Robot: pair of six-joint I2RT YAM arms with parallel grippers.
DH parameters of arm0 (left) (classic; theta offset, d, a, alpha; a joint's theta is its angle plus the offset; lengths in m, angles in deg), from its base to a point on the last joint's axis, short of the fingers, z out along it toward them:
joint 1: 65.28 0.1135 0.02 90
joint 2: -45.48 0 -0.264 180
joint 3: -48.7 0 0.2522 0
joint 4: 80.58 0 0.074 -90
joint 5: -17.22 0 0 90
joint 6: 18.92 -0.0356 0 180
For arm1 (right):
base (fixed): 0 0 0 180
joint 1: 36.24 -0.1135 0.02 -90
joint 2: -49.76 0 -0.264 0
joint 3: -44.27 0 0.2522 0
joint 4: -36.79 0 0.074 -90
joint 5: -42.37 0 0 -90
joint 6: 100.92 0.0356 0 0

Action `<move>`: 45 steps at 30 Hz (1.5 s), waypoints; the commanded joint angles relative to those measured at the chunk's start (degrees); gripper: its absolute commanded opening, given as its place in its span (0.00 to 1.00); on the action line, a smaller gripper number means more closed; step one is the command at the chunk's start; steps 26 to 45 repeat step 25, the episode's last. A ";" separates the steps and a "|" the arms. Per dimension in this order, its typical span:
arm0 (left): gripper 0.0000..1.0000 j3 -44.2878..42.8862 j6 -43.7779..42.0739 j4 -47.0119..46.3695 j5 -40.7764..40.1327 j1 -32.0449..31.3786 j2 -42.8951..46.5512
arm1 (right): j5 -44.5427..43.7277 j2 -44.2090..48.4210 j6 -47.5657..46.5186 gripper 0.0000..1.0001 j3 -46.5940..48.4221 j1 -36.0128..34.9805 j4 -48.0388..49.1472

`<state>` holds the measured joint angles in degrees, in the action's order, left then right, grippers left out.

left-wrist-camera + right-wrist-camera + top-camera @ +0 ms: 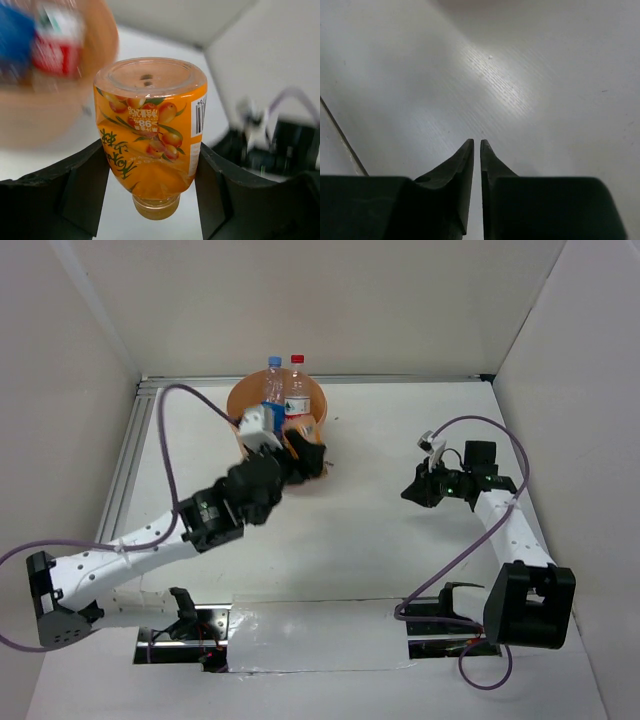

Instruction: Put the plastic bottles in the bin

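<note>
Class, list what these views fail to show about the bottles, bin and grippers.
- Top external: the left gripper and its orange drink bottle, largely hidden by the wrist.
- Top external: the bin's floor, covered by the arm and two upright bottles.
- Left wrist: the bin and its bottles, motion-blurred.
- Top external: right gripper, jaws too small.

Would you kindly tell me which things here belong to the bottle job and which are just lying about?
Job: orange juice bottle between the left fingers; bin; blue-capped bottle and red-capped bottle inside it.
Lying about: purple cable; silver sheet; metal rail.
</note>
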<state>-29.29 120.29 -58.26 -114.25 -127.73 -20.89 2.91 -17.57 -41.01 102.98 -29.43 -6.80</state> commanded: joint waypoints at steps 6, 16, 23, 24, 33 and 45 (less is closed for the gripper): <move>0.00 -9.06 -14.93 -7.86 -2.30 23.07 -9.81 | -2.03 0.27 -1.47 0.79 2.24 0.31 -0.85; 1.00 -14.61 -14.92 -0.30 2.63 28.62 -16.79 | -13.61 4.83 10.91 1.00 2.25 0.31 4.86; 1.00 -3.31 -22.84 -2.76 7.98 22.30 -2.38 | -30.30 5.89 16.63 1.00 0.85 0.31 10.38; 1.00 -1.10 -23.54 -2.76 9.99 21.77 -0.19 | -30.94 6.50 17.42 1.00 0.32 0.31 11.10; 1.00 1.36 -24.42 -2.76 11.23 21.76 2.01 | -31.55 6.51 17.43 1.00 -0.21 0.31 11.80; 1.00 1.36 -24.42 -2.76 11.23 21.76 2.01 | -31.55 6.51 17.43 1.00 -0.21 0.31 11.80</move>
